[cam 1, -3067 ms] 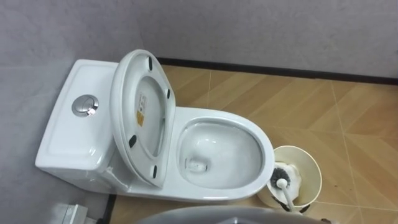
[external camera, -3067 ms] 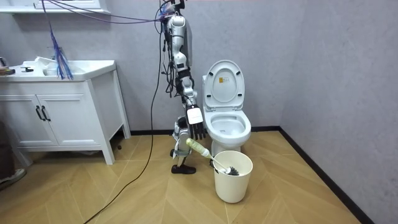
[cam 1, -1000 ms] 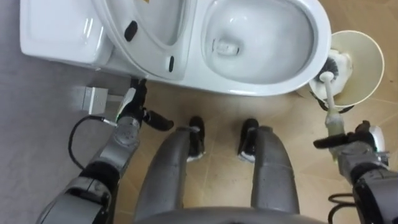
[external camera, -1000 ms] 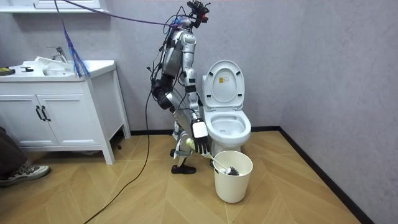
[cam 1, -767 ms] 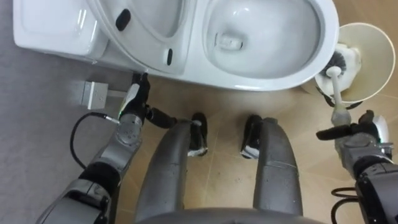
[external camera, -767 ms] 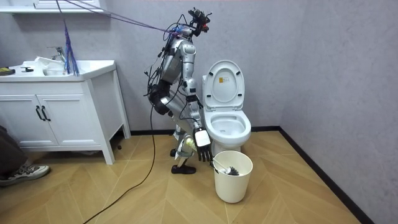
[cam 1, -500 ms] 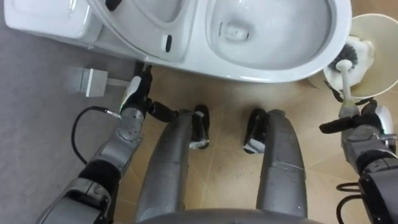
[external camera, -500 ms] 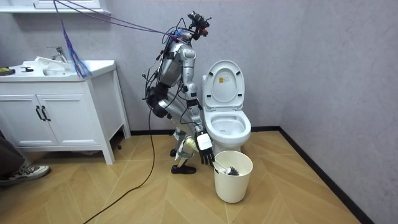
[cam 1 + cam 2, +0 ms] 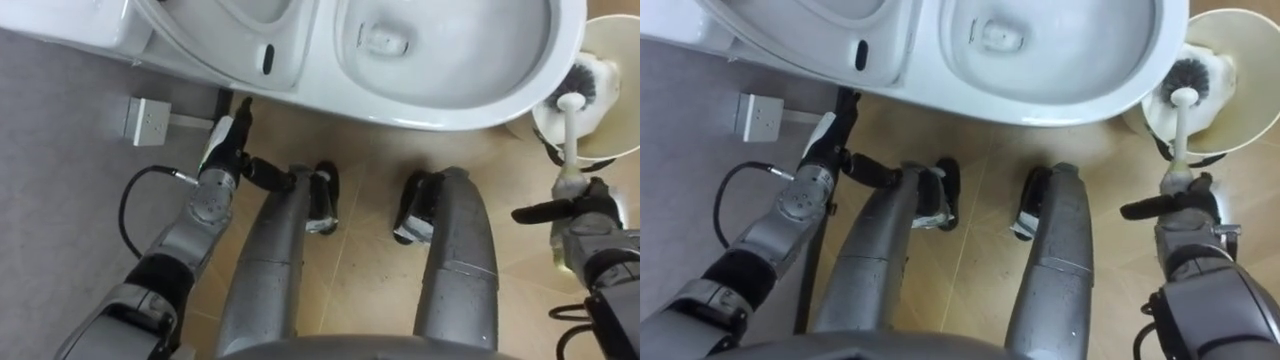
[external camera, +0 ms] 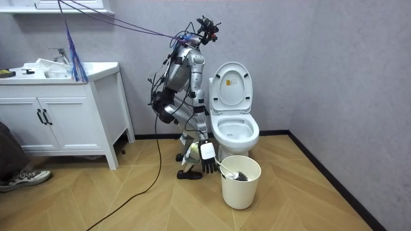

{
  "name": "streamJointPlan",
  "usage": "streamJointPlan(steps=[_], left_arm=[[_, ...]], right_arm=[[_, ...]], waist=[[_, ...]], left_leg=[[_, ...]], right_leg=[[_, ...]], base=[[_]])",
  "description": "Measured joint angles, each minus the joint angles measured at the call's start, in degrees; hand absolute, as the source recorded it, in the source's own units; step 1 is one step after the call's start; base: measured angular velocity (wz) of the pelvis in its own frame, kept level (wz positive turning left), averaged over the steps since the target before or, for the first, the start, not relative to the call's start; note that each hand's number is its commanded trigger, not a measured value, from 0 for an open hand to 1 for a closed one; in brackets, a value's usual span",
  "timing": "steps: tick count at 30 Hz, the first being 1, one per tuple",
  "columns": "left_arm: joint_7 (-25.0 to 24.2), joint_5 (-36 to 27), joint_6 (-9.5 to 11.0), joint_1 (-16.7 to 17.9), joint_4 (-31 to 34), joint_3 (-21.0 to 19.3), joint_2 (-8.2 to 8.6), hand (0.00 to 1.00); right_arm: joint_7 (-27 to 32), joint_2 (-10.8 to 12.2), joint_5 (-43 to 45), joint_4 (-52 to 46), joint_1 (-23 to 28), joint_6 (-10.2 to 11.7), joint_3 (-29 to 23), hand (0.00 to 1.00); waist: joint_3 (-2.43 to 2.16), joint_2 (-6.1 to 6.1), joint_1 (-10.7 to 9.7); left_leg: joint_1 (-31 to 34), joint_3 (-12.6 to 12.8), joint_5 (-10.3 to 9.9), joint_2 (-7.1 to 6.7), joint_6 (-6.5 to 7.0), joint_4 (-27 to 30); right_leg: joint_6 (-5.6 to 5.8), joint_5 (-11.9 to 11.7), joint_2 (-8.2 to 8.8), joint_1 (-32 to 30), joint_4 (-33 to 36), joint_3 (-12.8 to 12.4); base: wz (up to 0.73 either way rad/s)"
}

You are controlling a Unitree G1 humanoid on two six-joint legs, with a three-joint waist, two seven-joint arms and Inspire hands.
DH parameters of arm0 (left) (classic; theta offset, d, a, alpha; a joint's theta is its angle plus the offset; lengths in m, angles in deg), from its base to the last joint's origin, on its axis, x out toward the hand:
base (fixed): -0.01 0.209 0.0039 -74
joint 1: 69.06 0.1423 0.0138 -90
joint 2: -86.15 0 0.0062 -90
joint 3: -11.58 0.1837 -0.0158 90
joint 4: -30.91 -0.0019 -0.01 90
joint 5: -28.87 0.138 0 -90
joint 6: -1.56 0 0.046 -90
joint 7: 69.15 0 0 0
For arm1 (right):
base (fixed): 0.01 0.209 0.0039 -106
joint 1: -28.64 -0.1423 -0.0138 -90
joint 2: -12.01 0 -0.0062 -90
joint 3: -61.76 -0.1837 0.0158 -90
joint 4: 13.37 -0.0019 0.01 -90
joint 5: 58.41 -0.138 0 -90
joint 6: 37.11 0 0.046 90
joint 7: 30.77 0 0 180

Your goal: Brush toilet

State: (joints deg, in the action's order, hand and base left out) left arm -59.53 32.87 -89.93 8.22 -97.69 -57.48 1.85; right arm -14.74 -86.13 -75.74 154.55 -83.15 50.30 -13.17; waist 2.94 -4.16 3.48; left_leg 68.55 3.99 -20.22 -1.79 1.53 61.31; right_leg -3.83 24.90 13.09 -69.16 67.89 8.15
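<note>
Reaching for the toilet brush [image 9: 1178, 135], which stands head-down in the pale bucket [image 9: 1245, 110] just beside the toilet bowl [image 9: 440, 105]. R hand [image 9: 1188, 205] is at the handle's end, thumb stuck out, fingers loose, so prob. not clamped yet. L hand [image 9: 220, 160] hangs slack near the toilet base, holding nothing. Next move needs: close round handle, lift brush clear, swing over bowl.
</note>
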Motion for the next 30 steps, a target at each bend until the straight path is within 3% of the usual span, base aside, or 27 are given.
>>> streamJointPlan(steps=[1, 21, 27, 30], left_arm=[[-0.14, -0.05, -0.01, 0.20, 0.47, -0.02, -0.08, 0.00], [-0.23, -3.35, -0.59, 3.65, 5.86, 0.36, -0.67, 0.00], [-0.33, -3.37, -0.61, 6.07, 6.02, 0.62, -0.87, 0.00], [-0.50, -3.32, -0.63, 7.90, 6.03, 0.55, -1.00, 0.00]], right_arm=[[-0.58, -0.05, -0.58, -0.01, 0.00, 0.01, -0.01, 1.00], [-2.48, -0.33, -9.41, 0.27, 1.16, -0.03, 0.04, 1.00], [-3.05, -0.22, -9.37, 1.82, 3.09, -0.04, 1.03, 1.00], [-3.07, 0.56, -9.24, 2.45, 3.58, -0.41, 1.17, 1.00]], waist=[[0.00, 0.00, 0.02], [-0.08, -0.01, -0.08], [-0.17, 0.10, -0.11], [-0.26, 0.08, -0.08]], left_leg=[[0.10, -0.08, -0.20, 0.02, 0.03, 0.34], [0.61, -0.21, -0.94, 0.16, 0.63, 2.02], [-3.00, -0.12, -0.67, 0.26, 0.58, -0.73], [-5.78, -0.23, -0.49, 1.09, 0.50, -3.11]], right_leg=[[0.02, 0.11, -0.01, 0.00, 0.19, 0.04], [0.58, 0.32, -0.30, 0.16, 0.80, 0.28], [0.76, -0.09, -0.48, 3.70, -1.97, 0.60], [0.69, -1.04, -1.47, 6.76, -5.22, 1.34]], base=[[0.00], [0.00], [-0.03], [-0.15]])
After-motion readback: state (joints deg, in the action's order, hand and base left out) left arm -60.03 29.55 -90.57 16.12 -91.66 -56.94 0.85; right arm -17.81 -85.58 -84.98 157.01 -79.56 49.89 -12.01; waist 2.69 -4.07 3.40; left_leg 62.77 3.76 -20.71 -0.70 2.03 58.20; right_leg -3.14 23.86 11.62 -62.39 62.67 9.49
